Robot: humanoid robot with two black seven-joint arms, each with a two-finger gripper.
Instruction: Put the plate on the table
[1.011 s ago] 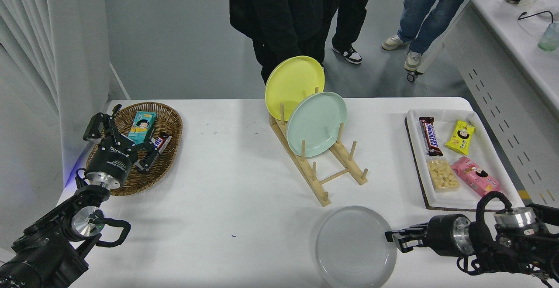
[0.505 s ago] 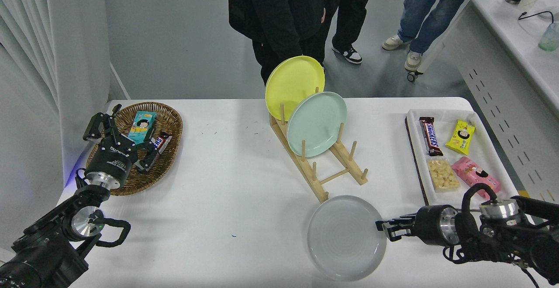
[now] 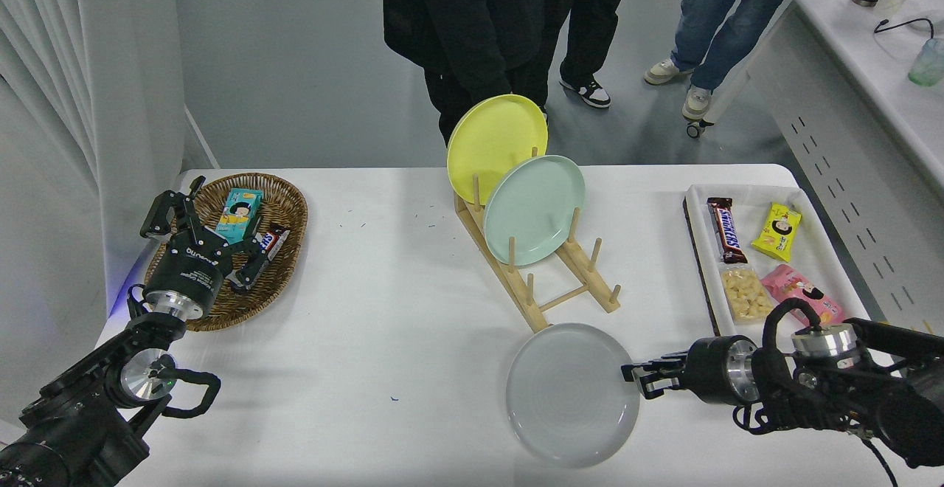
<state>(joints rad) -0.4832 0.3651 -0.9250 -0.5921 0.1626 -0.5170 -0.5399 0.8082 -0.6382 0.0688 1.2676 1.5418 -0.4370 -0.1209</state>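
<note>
Where right claw (image 3: pixel 636 378) meets plate (image 3: pixel 571 394), contact unclear.

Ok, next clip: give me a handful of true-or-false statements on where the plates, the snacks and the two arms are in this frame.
1. The right gripper is at the right edge of the grey plate. True.
2. The grey plate stands in the wooden rack. False: it is in front of the rack, low over the table; whether it touches the top cannot be told.
3. The rack holds a yellow plate behind a mint-green plate. True.
4. The left gripper is over the white tray. False: it is parked over the wicker basket at the left.
5. The tray on the right is bare. False: it holds snack packets.
</note>
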